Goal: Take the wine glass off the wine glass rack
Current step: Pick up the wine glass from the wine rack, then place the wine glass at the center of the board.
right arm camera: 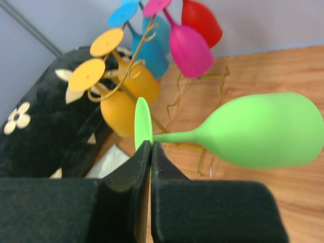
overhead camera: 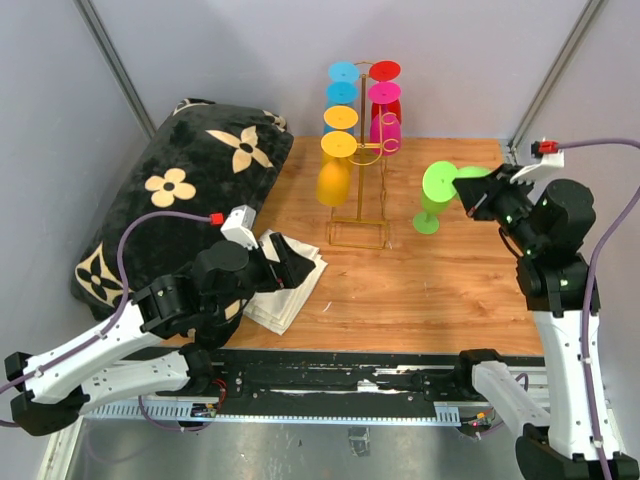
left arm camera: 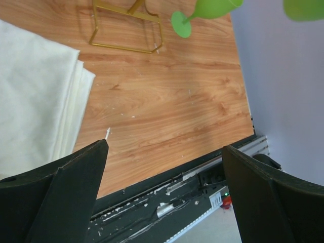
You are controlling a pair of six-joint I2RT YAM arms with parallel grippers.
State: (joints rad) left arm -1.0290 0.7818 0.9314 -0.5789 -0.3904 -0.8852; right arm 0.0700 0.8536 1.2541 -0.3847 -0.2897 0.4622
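Observation:
The gold wire wine glass rack [overhead camera: 362,195] stands at the back middle of the table, and its base [left arm camera: 126,30] also shows in the left wrist view. Several coloured glasses hang on it: blue, red, magenta [right arm camera: 190,50] and yellow [right arm camera: 126,96]. My right gripper [right arm camera: 151,144] is shut on the foot disc [right arm camera: 143,121] of a green wine glass [right arm camera: 263,131], held off the rack to its right [overhead camera: 472,173]. My left gripper [left arm camera: 164,147] hangs open and holds nothing over the table's near edge [overhead camera: 295,262].
A second green glass stands on the table right of the rack base, its foot [overhead camera: 428,222] [left arm camera: 180,24] on the wood. A folded white cloth [overhead camera: 285,290] [left arm camera: 35,91] lies near left. A black floral cushion [overhead camera: 190,190] fills the back left.

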